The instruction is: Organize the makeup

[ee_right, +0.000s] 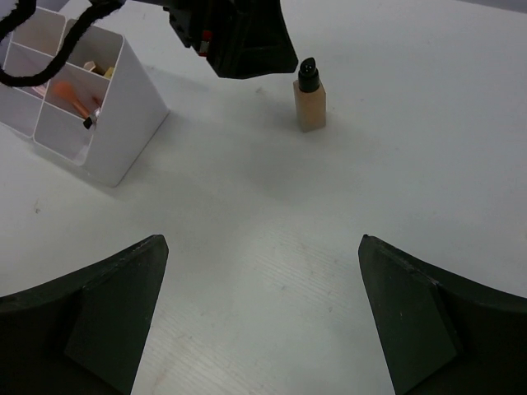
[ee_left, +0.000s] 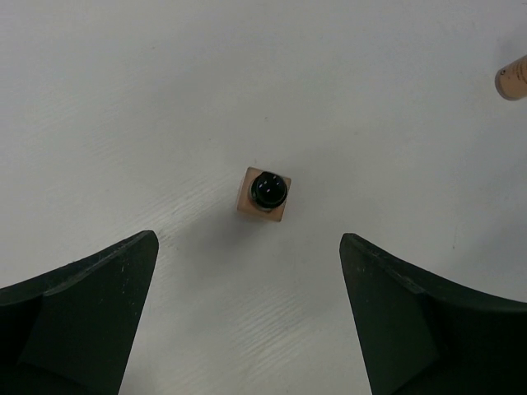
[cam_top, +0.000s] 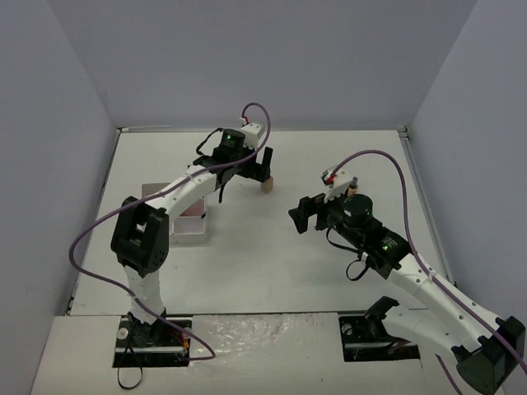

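Left fingers [ee_left: 90,296], spread wide, hovering directly above tan bottle [ee_left: 263,191] standing upright on surface [ee_left: 165,99], cap centred between them; right fingers [ee_right: 99,313], also apart, idling well right.

At the right edge of the left wrist view, a tan tip [ee_left: 512,78] pokes in, cut off, no telling what it is, from above the white organizer [cam_top: 191,233] mostly buried under the left arm [cam_top: 185,188], its contents too small to name, bottle [cam_top: 267,187] half hidden beside the wrist
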